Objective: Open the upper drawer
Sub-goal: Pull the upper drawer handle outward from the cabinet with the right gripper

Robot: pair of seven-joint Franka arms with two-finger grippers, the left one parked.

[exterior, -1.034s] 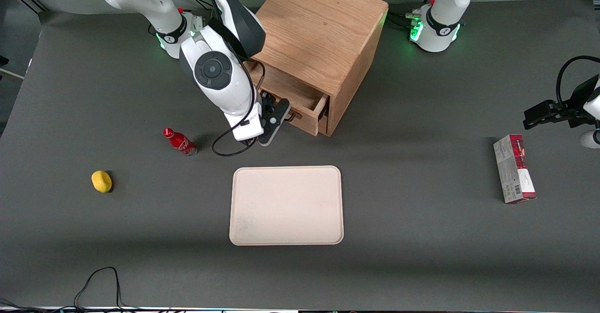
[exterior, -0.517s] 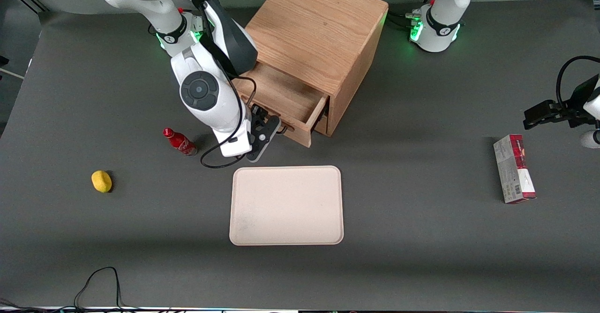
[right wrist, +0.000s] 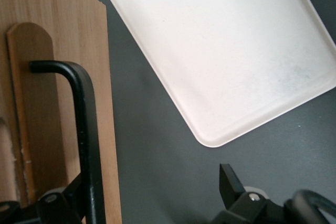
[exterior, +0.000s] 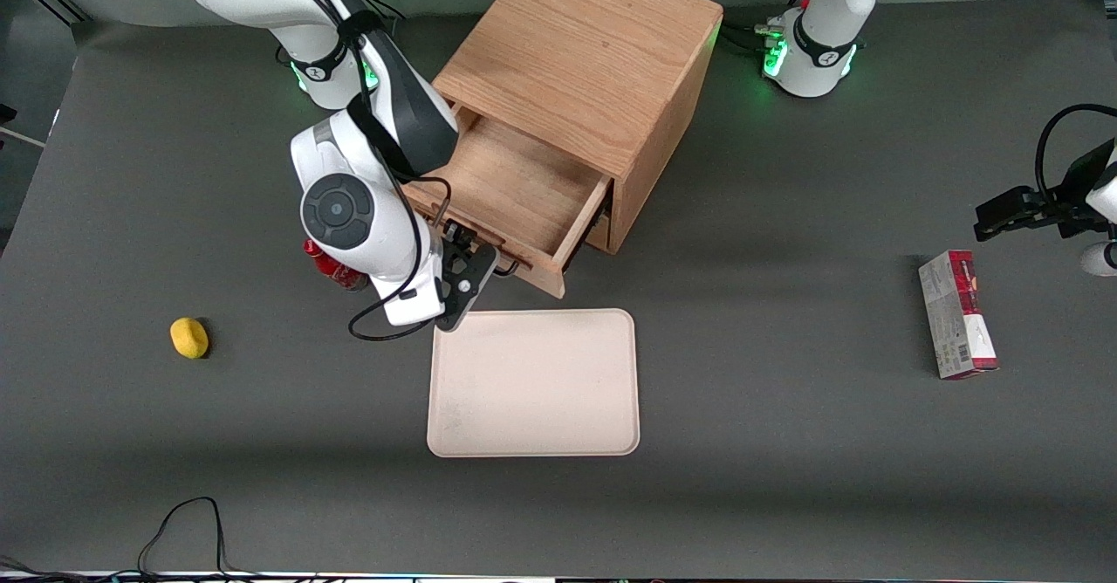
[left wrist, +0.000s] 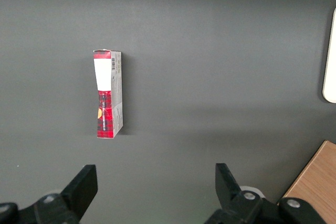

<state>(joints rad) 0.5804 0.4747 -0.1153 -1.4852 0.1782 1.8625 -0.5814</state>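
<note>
The drawer (exterior: 515,195) now stands far more open than before; the end effector (exterior: 478,262) seems hooked on its handle (right wrist: 86,129), grip unclear.

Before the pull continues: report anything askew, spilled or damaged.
Nothing looks damaged or spilled. The upper drawer is drawn well out of the cabinet and empty inside, with the gripper at its handle. The box lies flat toward the parked arm's end.

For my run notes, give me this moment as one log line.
gripper: at black wire handle, grip unclear | light-oak upper drawer: well out of wooden cabinet | beige tray: nearer camera
</note>
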